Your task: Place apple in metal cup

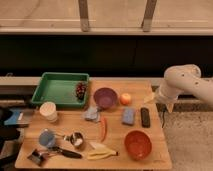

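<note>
The apple [125, 98], small, round and orange-yellow, lies on the wooden table [150, 157] near its far edge, just right of a purple bowl [105, 97]. The metal cup [76, 139], small and shiny, stands at the front left next to a light blue cup [46, 138]. My white arm [181, 82] reaches in from the right. My gripper [167, 104] hangs at the table's right edge, to the right of the apple and apart from it, holding nothing that I can see.
A green tray [60, 89] with a dark item sits at the back left. Also on the table are a white paper cup [48, 110], a grey cloth [92, 114], a blue sponge [128, 116], a black remote [145, 117], a carrot [103, 128], an orange bowl [138, 144] and a banana [102, 152].
</note>
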Robot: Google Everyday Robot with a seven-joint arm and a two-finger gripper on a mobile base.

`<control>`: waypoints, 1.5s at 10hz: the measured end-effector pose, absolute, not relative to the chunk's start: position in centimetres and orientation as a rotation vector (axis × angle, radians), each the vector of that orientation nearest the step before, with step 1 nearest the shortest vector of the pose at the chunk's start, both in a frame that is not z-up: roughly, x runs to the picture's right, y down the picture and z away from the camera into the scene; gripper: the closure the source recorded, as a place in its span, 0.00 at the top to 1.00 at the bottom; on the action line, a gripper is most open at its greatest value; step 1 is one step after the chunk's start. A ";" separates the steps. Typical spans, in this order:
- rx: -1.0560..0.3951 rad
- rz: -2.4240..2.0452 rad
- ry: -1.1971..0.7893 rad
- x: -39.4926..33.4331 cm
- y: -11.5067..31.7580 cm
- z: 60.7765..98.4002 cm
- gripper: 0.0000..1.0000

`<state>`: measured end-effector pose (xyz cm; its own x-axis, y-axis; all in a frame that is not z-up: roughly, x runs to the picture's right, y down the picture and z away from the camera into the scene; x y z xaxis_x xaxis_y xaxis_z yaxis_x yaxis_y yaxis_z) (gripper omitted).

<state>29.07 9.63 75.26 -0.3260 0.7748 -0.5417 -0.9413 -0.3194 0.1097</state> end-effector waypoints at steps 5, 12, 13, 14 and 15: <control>-0.475 1.867 0.494 29.1 9.7 75.3 0.80; -0.475 1.867 0.494 29.1 9.7 75.3 0.80; -0.475 1.867 0.494 29.1 9.7 75.3 0.80; -0.474 1.865 0.494 29.0 9.7 75.3 0.80; -0.466 1.858 0.489 29.0 9.5 75.2 0.80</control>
<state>29.00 9.55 75.21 -0.3173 0.7823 -0.5361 -0.9448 -0.3092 0.1079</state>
